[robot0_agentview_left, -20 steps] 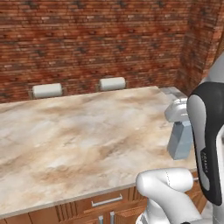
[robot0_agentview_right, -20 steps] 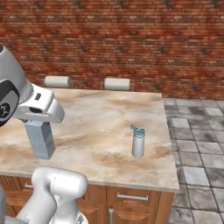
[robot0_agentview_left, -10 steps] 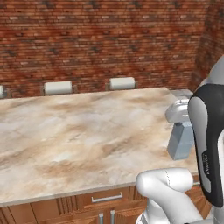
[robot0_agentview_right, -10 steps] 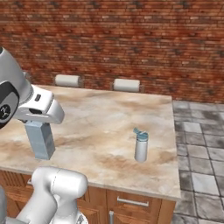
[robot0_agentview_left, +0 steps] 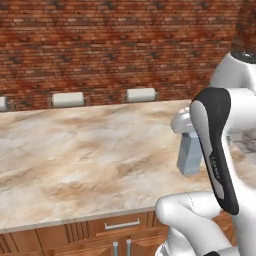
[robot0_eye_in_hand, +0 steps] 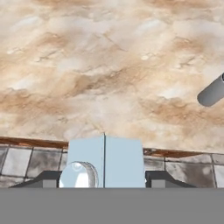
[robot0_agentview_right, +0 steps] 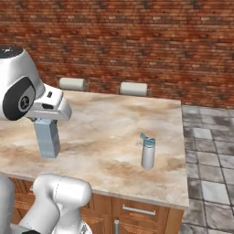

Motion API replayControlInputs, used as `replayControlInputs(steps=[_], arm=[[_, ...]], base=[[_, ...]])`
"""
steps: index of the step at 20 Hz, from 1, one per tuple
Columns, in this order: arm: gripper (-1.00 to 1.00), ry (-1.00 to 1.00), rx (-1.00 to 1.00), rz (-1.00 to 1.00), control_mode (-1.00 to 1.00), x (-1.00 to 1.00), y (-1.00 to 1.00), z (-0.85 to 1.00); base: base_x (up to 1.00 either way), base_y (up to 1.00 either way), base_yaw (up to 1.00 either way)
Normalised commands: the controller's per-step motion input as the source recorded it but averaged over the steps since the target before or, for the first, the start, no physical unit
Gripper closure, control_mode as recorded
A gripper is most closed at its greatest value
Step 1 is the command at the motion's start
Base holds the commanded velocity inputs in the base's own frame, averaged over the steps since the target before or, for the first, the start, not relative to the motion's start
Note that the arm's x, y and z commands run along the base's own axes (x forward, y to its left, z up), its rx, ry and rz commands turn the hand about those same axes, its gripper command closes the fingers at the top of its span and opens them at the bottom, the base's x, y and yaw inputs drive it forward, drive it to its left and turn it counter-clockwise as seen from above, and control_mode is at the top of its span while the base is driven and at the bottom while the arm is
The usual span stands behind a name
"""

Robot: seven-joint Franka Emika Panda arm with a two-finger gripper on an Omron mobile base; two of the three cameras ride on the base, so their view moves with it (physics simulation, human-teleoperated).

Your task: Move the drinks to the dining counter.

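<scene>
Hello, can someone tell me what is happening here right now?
A white robot arm holds a pale blue carton upright in its gripper, fingers closed on it, over the dining counter. A pale grey bottle with blue cap already stands on that counter, near its right edge. White stools line the far side by the brick wall.

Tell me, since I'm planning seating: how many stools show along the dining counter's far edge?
3: one at the left edge, one left of centre, one centre. More may sit out of frame.
</scene>
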Motion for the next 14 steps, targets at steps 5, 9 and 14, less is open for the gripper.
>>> replayControlInputs(steps=[5, 9, 14], arm=[[1.00, 0.03, 0.00, 0.00, -1.00, 0.57, 0.07, -0.27], [1.00, 0.00, 0.00, 0.00, -1.00, 0.42, 0.00, -0.35], [1.00, 0.00, 0.00, 0.00, -1.00, 0.37, 0.00, -0.34]], base=[[0.00, 0.00, 0.00], [0.00, 0.00, 0.00], [0.00, 0.00, 0.00]])
